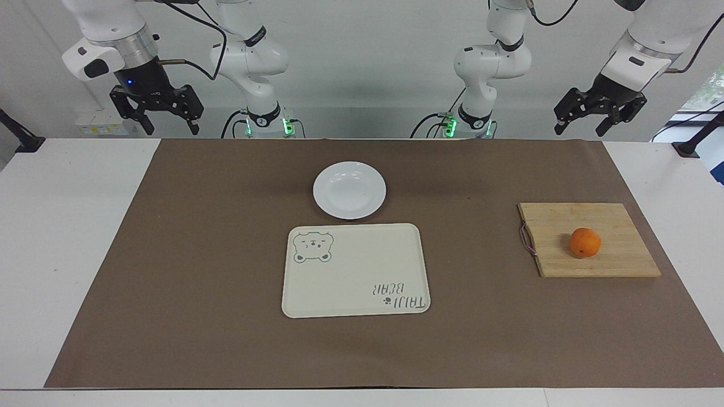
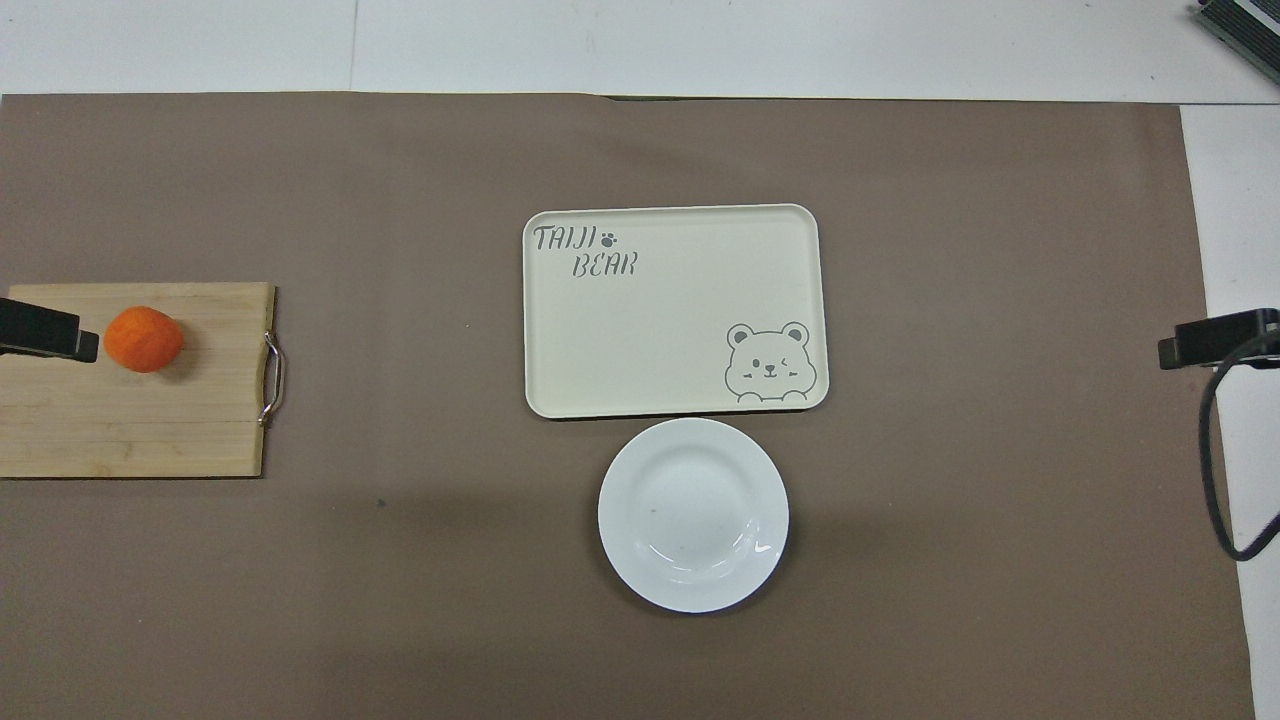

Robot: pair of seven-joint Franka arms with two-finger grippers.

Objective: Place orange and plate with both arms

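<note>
The orange [image 1: 585,242] lies on a wooden cutting board [image 1: 616,226] at the left arm's end of the table; it also shows in the overhead view [image 2: 144,339]. The white plate [image 1: 349,190] sits empty mid-table, nearer to the robots than the cream bear tray [image 1: 355,270], almost touching it. My left gripper [image 1: 581,129] hangs open and empty, high in the air; in the overhead view its tip [image 2: 48,334] shows over the board beside the orange. My right gripper [image 1: 169,127] waits open and empty, high at the right arm's end.
A brown mat [image 1: 215,237] covers most of the white table [image 1: 68,237]. The board has a metal handle [image 1: 526,238] on its side toward the tray. The tray [image 2: 672,310] carries nothing. A black cable [image 2: 1212,470] hangs by the right gripper's tip [image 2: 1215,338].
</note>
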